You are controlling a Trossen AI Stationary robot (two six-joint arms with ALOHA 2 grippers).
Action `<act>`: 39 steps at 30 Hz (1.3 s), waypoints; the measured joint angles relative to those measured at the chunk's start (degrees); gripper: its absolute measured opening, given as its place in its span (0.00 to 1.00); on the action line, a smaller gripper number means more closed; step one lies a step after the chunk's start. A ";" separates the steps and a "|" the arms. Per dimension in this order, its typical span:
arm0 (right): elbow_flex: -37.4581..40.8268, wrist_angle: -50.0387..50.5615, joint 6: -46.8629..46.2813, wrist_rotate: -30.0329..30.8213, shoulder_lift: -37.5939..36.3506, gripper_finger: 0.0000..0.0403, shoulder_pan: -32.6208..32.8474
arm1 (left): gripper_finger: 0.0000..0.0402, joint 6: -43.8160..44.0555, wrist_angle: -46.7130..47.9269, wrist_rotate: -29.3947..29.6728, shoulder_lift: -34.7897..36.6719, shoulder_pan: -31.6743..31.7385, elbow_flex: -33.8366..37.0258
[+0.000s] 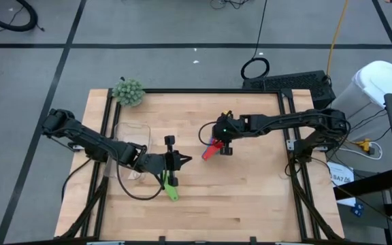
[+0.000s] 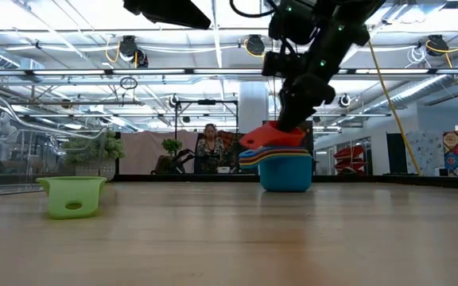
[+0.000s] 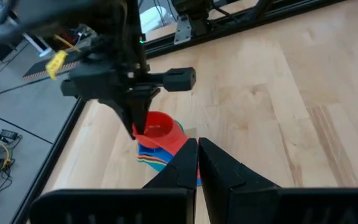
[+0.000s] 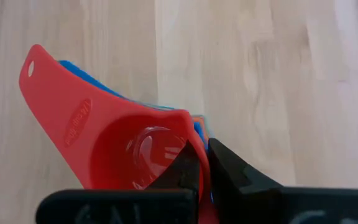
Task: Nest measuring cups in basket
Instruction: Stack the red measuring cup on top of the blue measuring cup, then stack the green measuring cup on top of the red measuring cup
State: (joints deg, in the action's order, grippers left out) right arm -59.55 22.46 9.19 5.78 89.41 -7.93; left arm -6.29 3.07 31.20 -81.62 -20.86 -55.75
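High view shows the wooden table with both arms over it. At its left side lies the clear basket, seemingly with no cups in it, though the left arm crosses it and its see-through walls make that hard to confirm. A fuzzy green ball sits at the far left corner.

Right of centre stands the stack of measuring cups, resting on the table well apart from the basket. The red cup is on top; blue, orange and yellow rims show beneath it, and a lighter blue cup forms the base in the low view. The right gripper pinches the red cup's rim, one finger inside the bowl and one outside.

Nearer the front lies the green cup, alone on the table. The left gripper hangs high above the table, past the cup's bowl end, fingers drawn together on nothing.

By my reading, nesting is largely done outside the basket; the green cup has not yet joined the stack, and the stack has not yet gone into the basket.

Raised lettering sits in an oval on the red handle, too small to read.
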 joint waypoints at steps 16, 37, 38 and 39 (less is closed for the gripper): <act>1.53 -4.08 -1.21 -1.27 0.52 0.27 -0.89 | 0.05 0.61 0.25 0.00 0.02 0.00 -0.02; 1.42 -16.42 -3.54 -7.10 -8.17 0.36 9.92 | 0.05 4.24 4.90 -0.04 0.02 -0.04 -0.07; 1.42 -16.66 -3.51 -5.99 -8.20 0.36 11.45 | 0.05 5.07 6.98 -0.04 0.02 -0.06 -0.07; 1.42 -16.55 -3.28 -4.70 -8.25 0.36 12.81 | 0.05 6.13 9.41 -0.11 0.02 -0.09 -0.07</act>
State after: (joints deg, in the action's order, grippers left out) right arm -58.13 5.91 5.92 1.08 81.16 4.88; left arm -0.15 12.48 31.09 -81.60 -20.95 -55.81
